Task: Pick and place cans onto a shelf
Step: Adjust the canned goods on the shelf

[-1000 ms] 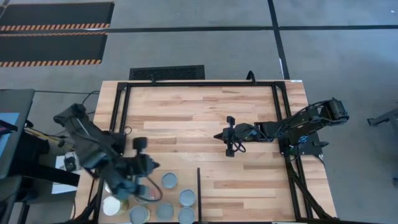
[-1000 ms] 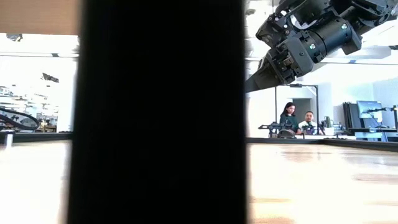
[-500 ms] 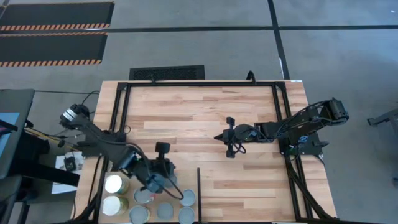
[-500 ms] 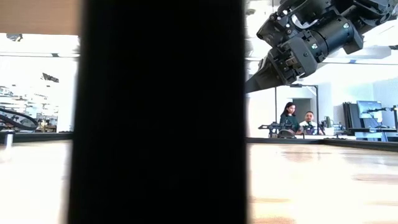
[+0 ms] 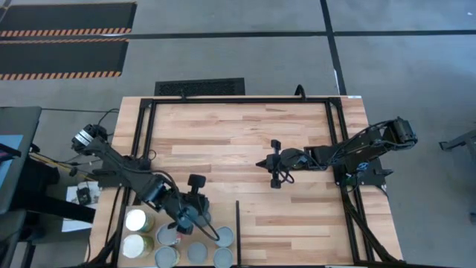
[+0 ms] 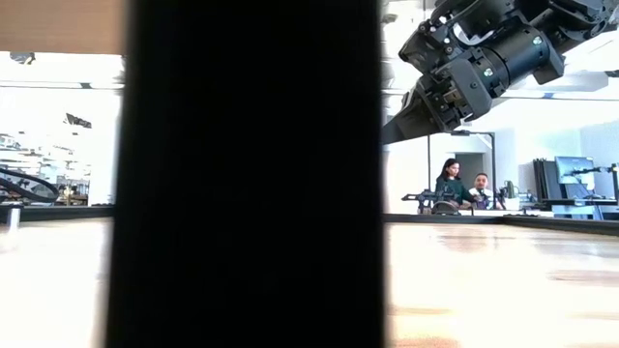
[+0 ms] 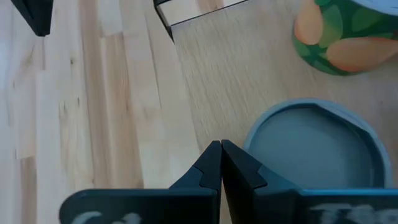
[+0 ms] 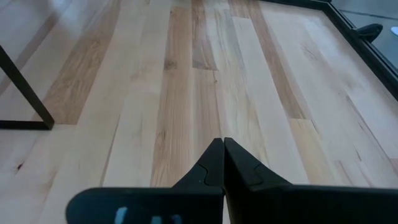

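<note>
Several cans stand on the pale shelf panel (image 7: 249,74) at the table's near left: grey-topped cans (image 5: 222,237), white-topped cans (image 5: 136,219), and a green-and-orange can (image 7: 339,34). The thin dark divider (image 5: 238,227) stands at the shelf's right edge. My left gripper (image 5: 199,218) is shut and hovers over the cans. Its fingertips (image 7: 221,149) stand just beside the rim of a grey-topped can (image 7: 311,146). My right gripper (image 5: 273,164) is shut and empty above the middle of the table. It also shows in its own wrist view (image 8: 222,146).
A black frame (image 5: 149,119) runs around the plank tabletop (image 5: 223,141). A dark upright shape (image 6: 247,174) close to the camera blocks the middle of the low view. The left arm (image 6: 464,68) hangs at its upper right. People sit far off in the room.
My left arm has come down and a little to the right, over the cans, and has slowed above a grey-topped can near the divider. This has uncovered a white-topped can at the left. The cans have stayed in place.
</note>
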### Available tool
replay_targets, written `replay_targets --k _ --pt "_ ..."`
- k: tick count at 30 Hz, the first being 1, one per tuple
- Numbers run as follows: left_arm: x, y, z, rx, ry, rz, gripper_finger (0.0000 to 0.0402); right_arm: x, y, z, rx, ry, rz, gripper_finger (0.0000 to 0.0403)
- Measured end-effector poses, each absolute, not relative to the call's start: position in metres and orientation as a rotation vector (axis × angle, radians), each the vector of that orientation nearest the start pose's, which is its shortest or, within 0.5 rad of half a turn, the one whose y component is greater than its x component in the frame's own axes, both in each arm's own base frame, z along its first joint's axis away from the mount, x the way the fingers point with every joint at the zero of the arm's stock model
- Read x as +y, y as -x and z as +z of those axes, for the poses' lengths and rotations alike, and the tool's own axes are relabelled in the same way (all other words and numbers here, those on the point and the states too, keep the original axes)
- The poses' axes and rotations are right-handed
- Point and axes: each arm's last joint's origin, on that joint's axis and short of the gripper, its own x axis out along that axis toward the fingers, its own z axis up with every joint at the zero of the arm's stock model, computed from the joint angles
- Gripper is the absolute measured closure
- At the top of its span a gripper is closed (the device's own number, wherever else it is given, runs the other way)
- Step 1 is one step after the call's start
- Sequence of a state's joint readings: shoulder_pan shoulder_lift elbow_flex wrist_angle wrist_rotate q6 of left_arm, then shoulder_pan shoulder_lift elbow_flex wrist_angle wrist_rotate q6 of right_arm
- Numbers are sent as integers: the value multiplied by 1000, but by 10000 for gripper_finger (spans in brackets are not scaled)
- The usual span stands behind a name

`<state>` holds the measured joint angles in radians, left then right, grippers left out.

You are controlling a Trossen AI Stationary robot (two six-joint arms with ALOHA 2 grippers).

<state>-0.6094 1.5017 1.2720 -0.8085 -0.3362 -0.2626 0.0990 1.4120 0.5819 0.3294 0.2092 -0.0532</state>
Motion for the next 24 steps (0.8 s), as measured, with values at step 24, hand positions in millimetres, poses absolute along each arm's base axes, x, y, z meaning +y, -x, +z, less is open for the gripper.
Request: replay_targets --k 24 --pt "-141 -166 359 1284 109 170 401 21 -271 178 501 131 -95 388"
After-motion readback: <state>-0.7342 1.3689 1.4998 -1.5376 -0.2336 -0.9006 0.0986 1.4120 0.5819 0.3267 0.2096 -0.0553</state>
